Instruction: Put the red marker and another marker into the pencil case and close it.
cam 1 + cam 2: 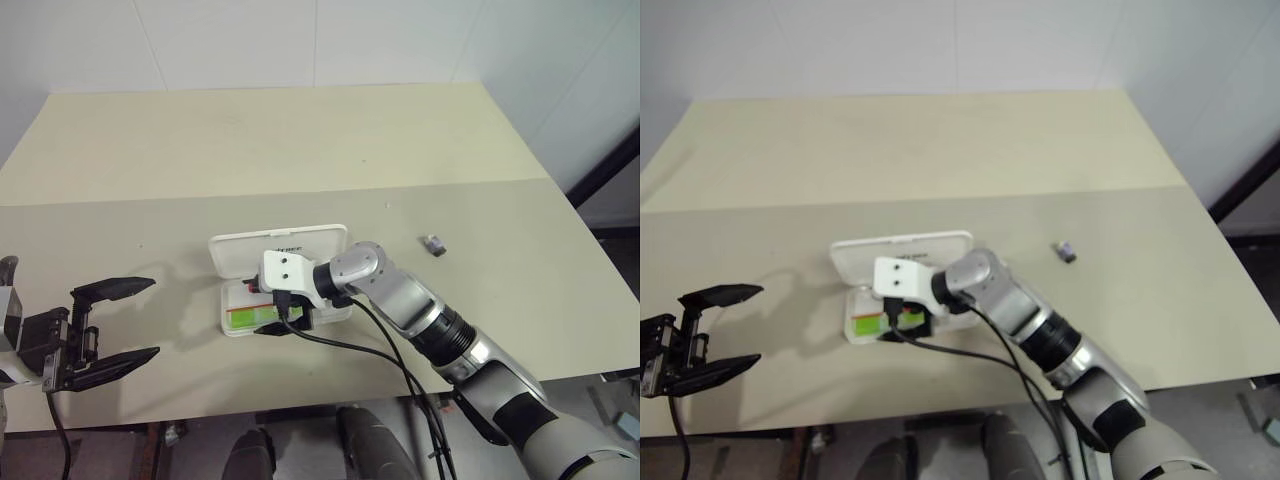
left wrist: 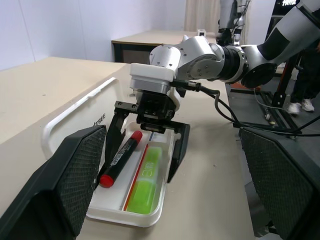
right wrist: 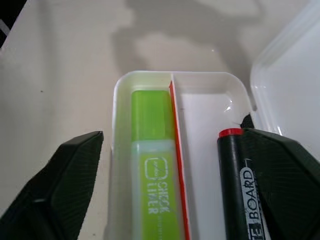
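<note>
Now the right end effector (image 2: 148, 146) stands released, fingers spread astride the pencil case (image 2: 107, 212), the red marker (image 2: 120, 158) lying loose between them in one compartment. Beside it, past the red divider, lies the green marker (image 3: 152, 165). Both markers appear stowed; closing the raised lid (image 1: 285, 245) remains. On the counter's (image 1: 300, 140) left, the left end effector (image 1: 110, 322) hangs released and empty.
</note>
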Controlling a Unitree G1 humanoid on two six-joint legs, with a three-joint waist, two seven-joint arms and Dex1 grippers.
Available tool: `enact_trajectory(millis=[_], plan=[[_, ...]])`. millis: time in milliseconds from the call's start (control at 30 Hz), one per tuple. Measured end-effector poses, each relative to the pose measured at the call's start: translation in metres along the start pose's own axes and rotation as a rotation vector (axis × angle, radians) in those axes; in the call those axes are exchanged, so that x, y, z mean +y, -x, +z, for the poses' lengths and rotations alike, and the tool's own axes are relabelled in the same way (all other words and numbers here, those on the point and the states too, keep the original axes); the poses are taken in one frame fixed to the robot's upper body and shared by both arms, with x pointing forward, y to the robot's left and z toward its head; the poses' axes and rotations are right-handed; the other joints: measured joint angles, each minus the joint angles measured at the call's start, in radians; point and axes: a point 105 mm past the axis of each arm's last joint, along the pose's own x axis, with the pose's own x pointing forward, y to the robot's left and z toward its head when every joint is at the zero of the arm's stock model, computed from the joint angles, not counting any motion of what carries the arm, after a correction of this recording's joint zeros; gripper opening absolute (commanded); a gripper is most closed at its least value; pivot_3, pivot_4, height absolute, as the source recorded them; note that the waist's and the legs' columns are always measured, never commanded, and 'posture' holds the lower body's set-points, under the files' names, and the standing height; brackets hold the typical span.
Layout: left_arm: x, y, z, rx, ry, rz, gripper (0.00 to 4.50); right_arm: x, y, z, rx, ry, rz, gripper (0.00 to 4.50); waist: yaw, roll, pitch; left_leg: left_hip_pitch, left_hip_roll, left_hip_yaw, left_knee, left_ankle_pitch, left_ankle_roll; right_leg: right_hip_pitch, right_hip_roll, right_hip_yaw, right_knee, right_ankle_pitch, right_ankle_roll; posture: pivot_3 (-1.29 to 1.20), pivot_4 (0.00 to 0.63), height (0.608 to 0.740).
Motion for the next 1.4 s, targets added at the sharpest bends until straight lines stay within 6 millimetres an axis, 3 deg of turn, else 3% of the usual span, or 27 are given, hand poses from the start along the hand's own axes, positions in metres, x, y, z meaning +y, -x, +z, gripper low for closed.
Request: enact_trajectory(millis=[267, 500, 900, 1000, 1167, 1300, 1400], plan=[[0.003, -0.003, 0.001, -0.002, -0.019, -0.002, 4.50, 0.006, 0.007, 0.013, -0.030, 0.012, 0.027, 4.48, 0.001, 0.000, 0.000, 0.000, 0.000, -0.001, 0.000, 0.000, 0.000, 0.000, 0.000, 0.000, 0.000, 0.000, 0.000, 0.00, 0.150, 0.740], [0.005, -0.009, 0.001, -0.016, -0.028, -0.012, 4.50, 0.017, 0.032, 0.025, -0.101, -0.068, 0.070, 4.48, 0.003, 0.000, 0.000, 0.000, 0.000, -0.001, 0.000, 0.000, 0.000, 0.001, 0.000, -0.001, 0.000, 0.000, 0.000, 0.00, 0.150, 0.740], [-0.004, -0.045, 0.001, -0.087, -0.045, -0.097, 4.50, 0.037, 0.107, -0.012, -0.016, -0.402, 0.007, 4.48, 0.014, 0.000, 0.000, 0.000, -0.001, -0.001, 0.000, 0.000, 0.000, 0.001, 0.001, 0.000, -0.001, 0.000, 0.000, 0.00, 0.150, 0.740], [-0.004, -0.050, -0.001, -0.101, -0.039, -0.104, 4.50, 0.027, 0.138, -0.040, 0.099, -0.446, -0.150, 4.48, 0.024, 0.000, 0.000, 0.000, -0.001, 0.001, 0.001, 0.000, 0.000, 0.001, 0.002, 0.001, -0.002, 0.000, 0.001, 0.00, 0.150, 0.740], [-0.002, -0.059, -0.002, -0.127, -0.038, -0.139, 4.50, -0.012, 0.187, -0.080, 0.233, -0.453, -0.474, 4.48, 0.029, -0.001, 0.000, 0.000, -0.001, 0.004, 0.003, 0.000, 0.000, 0.001, 0.002, 0.004, -0.002, 0.001, 0.002, 0.00, 0.150, 0.740], [0.002, -0.065, 0.000, -0.143, -0.053, -0.156, 4.50, -0.043, 0.210, -0.103, 0.250, -0.445, -0.725, 4.48, 0.028, -0.001, 0.000, 0.000, -0.002, 0.005, 0.002, 0.000, 0.000, 0.001, 0.003, 0.005, -0.002, 0.001, 0.003, 0.00, 0.150, 0.740], [0.005, -0.066, -0.001, -0.145, -0.046, -0.159, 4.50, -0.054, 0.219, -0.117, 0.265, -0.454, -0.840, 4.48, 0.030, -0.001, 0.000, 0.000, -0.001, 0.004, 0.001, 0.000, 0.000, 0.000, 0.003, 0.005, -0.002, 0.001, 0.003, 0.00, 0.150, 0.740]])
